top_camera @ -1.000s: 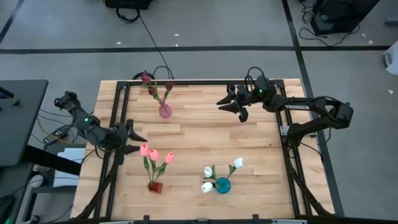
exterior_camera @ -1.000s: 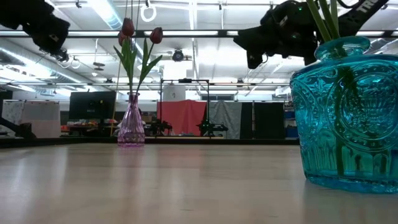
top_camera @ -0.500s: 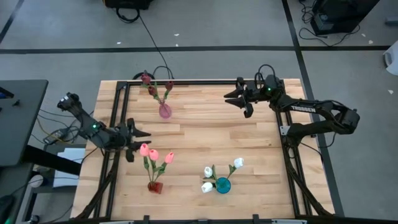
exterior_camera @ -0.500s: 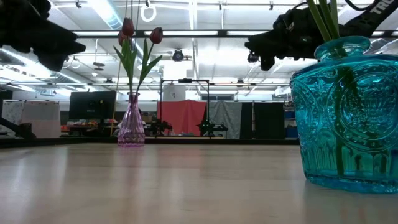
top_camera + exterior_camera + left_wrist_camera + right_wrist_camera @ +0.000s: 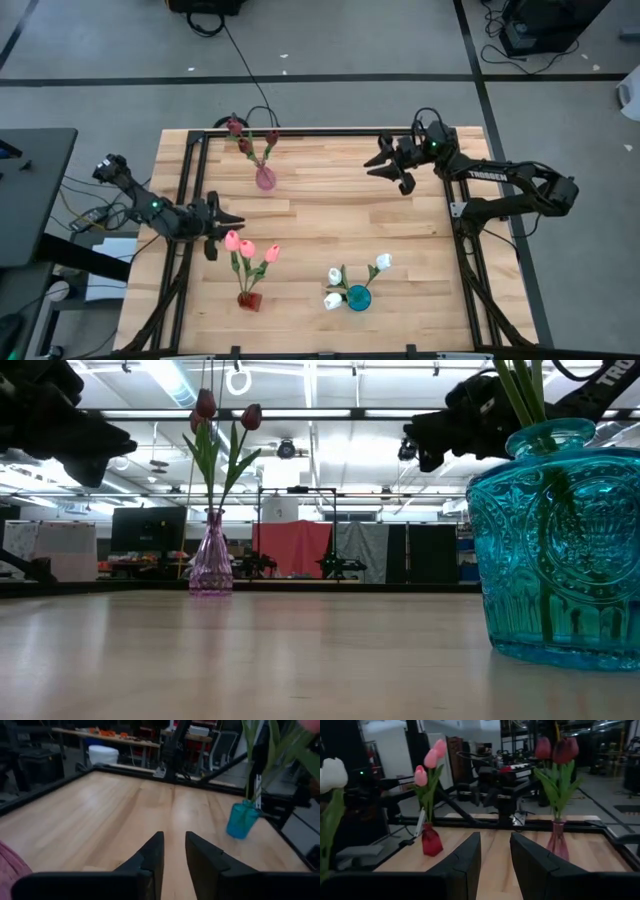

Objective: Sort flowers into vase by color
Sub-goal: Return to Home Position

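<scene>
Three vases stand upright on the wooden table, each holding tulips by their stems. A clear pink vase (image 5: 265, 178) near the far edge holds maroon tulips (image 5: 238, 128). At the near side, a red vase (image 5: 248, 298) holds pink tulips (image 5: 240, 245). A teal vase (image 5: 358, 297) to its right holds white tulips (image 5: 382, 262). My left gripper (image 5: 218, 228) hovers open just left of the pink buds. My right gripper (image 5: 385, 172) hovers open in the air over the far right of the table. Neither touches anything.
A black metal frame (image 5: 190, 180) runs along the table's left, far and right sides. Bare wood (image 5: 340, 225) lies between the three vases. In the low view the teal vase (image 5: 560, 540) looms close at right, with the pink vase (image 5: 211, 560) farther back.
My left gripper has come down a little and shifted toward the far edge, turning somewhat. My right gripper has drawn back toward the table's right edge. The vases and flowers have stayed where they were.
</scene>
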Controlling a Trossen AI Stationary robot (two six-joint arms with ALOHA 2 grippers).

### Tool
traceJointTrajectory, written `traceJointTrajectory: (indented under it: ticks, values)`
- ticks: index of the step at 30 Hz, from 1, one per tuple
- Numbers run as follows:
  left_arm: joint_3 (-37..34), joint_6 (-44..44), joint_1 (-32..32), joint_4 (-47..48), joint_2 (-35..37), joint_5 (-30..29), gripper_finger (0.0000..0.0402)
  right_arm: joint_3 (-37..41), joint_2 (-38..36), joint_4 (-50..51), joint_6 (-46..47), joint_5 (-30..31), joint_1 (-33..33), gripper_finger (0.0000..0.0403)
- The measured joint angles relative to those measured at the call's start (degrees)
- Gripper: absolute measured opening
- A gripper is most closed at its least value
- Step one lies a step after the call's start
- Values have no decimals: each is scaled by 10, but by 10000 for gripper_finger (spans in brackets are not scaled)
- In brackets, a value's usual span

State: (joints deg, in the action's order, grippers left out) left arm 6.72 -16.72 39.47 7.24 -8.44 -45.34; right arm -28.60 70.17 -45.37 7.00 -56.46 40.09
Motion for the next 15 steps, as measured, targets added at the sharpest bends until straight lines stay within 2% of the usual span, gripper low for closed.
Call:
traceJointTrajectory:
  ticks: [7,15]
  values:
    - [0,50,-65,-2,37,44,62,0,0,0,-3,-1,29,117]
    - [0,75,-157,-3,41,117,55,0,0,-31,18,6,61,117]
